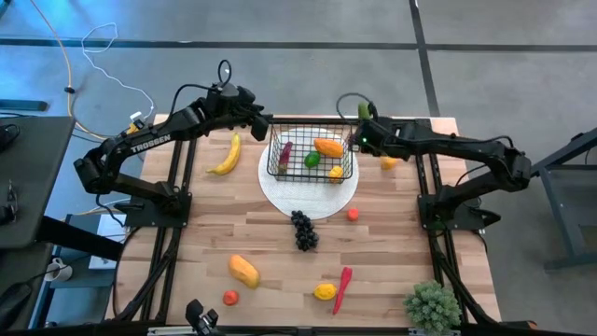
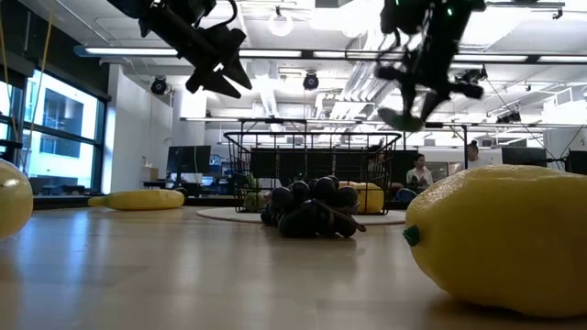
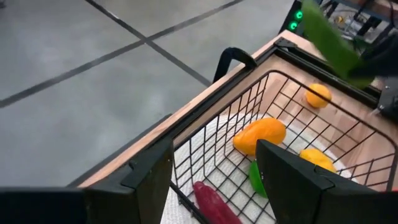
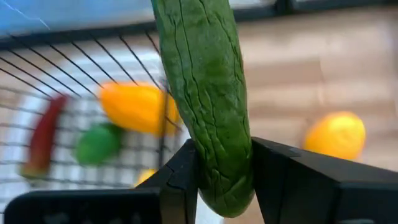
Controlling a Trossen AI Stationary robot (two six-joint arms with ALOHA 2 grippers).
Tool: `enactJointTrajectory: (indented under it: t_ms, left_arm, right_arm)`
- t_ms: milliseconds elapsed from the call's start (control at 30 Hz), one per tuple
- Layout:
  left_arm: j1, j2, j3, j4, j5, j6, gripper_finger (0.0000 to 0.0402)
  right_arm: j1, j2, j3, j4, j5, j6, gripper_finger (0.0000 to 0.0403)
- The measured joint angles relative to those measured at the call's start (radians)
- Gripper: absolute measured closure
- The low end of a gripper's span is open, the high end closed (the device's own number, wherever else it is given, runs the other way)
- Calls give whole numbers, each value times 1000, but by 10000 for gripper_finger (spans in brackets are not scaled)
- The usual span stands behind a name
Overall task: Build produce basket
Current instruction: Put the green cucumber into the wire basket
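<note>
High view first: the black wire basket [image 1: 311, 155] sits on a round white plate [image 1: 309, 196] toward the far side of the wooden table [image 1: 280, 252], and inside it I can make out a red chili [image 1: 284, 155], a small green piece [image 1: 312, 160], an orange-coloured piece [image 1: 327, 147] and a yellow one [image 1: 335, 172]. The right gripper [image 1: 366, 128] hangs just beside the basket's right far corner with a green cucumber [image 1: 363, 111] pinched between its fingers; from that arm's own camera the cucumber [image 4: 208, 93] stands between the two dark fingers [image 4: 180, 180], squeezed at its lower end, with the basket mesh and an orange fruit [image 4: 336, 134] on the table beyond. The left gripper [image 1: 259, 121] hovers over the basket's left far corner, its fingers [image 3: 152, 165] spread apart with nothing between them, looking down into the basket [image 3: 267, 124]. Left of the basket a yellow banana [image 1: 225, 156] lies on the wood. Nearer the front, dark grapes [image 1: 303, 230] rest just off the plate's edge, with a small red-orange ball [image 1: 354, 214] to their right. Along the near side lie an orange-yellow fruit [image 1: 243, 271], a little red tomato [image 1: 230, 298], a lemon [image 1: 325, 291] and a second red chili [image 1: 342, 288], with a bushy green plant [image 1: 432, 306] at the near right corner.
</note>
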Motion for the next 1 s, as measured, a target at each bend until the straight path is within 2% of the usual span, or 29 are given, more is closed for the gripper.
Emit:
enactJointTrajectory:
  t_ms: [200, 367, 600, 900, 1000]
  left_arm:
    - [0, 0, 0, 0, 13, 19, 183]
    - [-1, 0, 0, 0, 85, 19, 183]
    - [-1, 0, 0, 9, 187, -25, 183]
    - [0, 0, 0, 8, 161, -34, 183]
    - [0, 0, 0, 3, 119, -2, 183]
  right_arm:
    - [40, 0, 79, 133, 68, -78, 318]
    - [76, 8, 79, 344, 69, -165, 318]
    - [115, 60, 79, 543, 61, -228, 318]
    - [145, 211, 78, 807, -6, -191, 318]
    - [148, 255, 78, 855, -32, -155, 320]
